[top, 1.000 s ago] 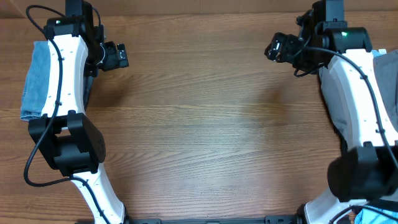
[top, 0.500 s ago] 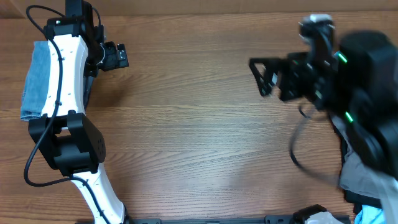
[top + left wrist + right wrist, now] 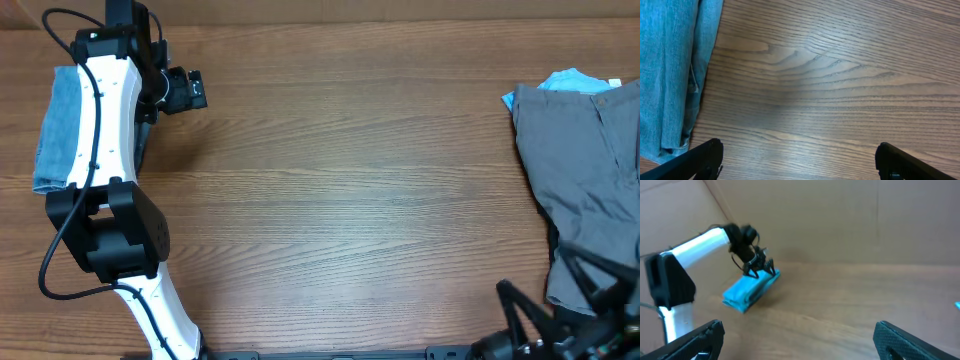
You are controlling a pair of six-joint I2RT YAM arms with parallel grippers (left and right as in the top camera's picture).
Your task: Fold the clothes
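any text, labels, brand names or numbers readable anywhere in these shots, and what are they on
None: no word, label, brand, number or sign can be read in any view.
The folded jeans, the grey trousers and the bright-blue garment show no tag or print.
The left arm has a plain white cover, no lettering.

Brown wooden table [image 3: 350, 200] with dark grain running side to side; plain tan cardboard wall [image 3: 850, 215] rising behind its far edge.
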